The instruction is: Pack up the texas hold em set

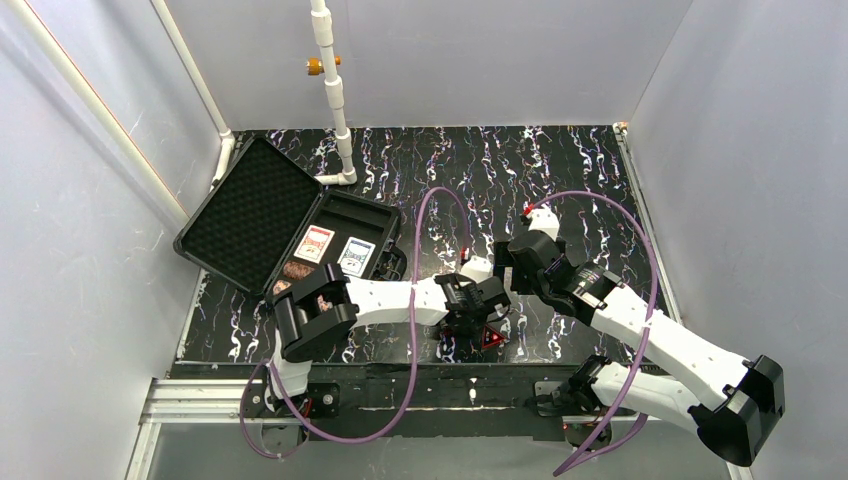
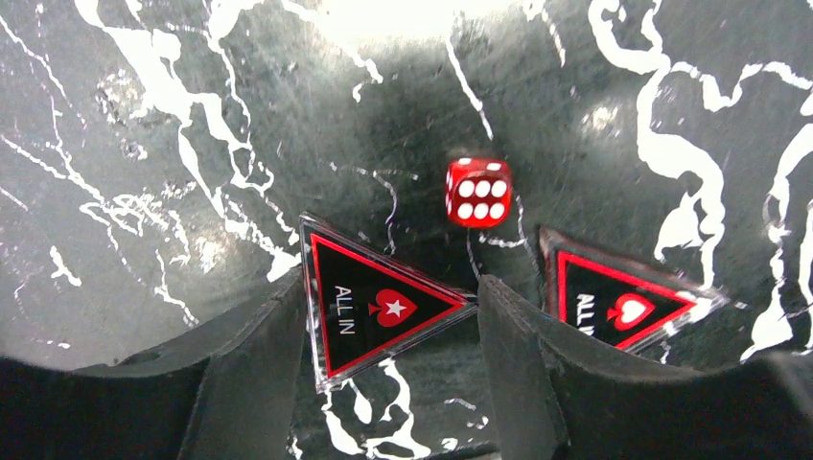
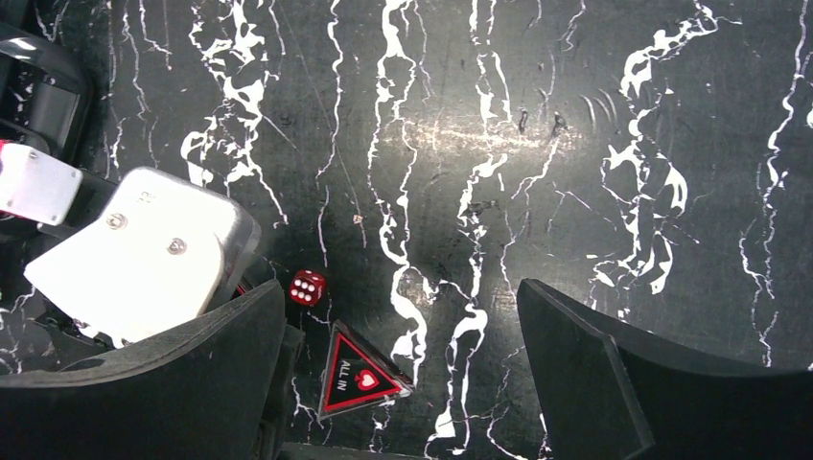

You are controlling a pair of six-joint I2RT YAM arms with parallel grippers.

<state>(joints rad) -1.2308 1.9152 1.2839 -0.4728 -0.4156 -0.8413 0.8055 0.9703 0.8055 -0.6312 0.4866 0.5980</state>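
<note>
The black case (image 1: 262, 176) lies open at the left with its foam lid up. It holds a red deck (image 1: 314, 243), a blue deck (image 1: 356, 256) and chip stacks (image 1: 297, 270). My left gripper (image 2: 388, 287) is low over the table, and its fingers (image 2: 240, 374) hold a red "ALL IN" triangle (image 2: 369, 307). A second triangle (image 2: 618, 302) lies right of the right finger, and a red die (image 2: 477, 192) lies just beyond. My right gripper (image 3: 398, 287) is open and empty above the table, with a triangle (image 3: 360, 374) and the die (image 3: 307, 287) at its left finger.
A white pipe (image 1: 335, 100) stands at the back beside the case lid. Grey walls close the table on three sides. The left gripper's white body (image 3: 144, 254) lies close to the right gripper's left finger. Purple cables (image 1: 420, 240) loop above the arms.
</note>
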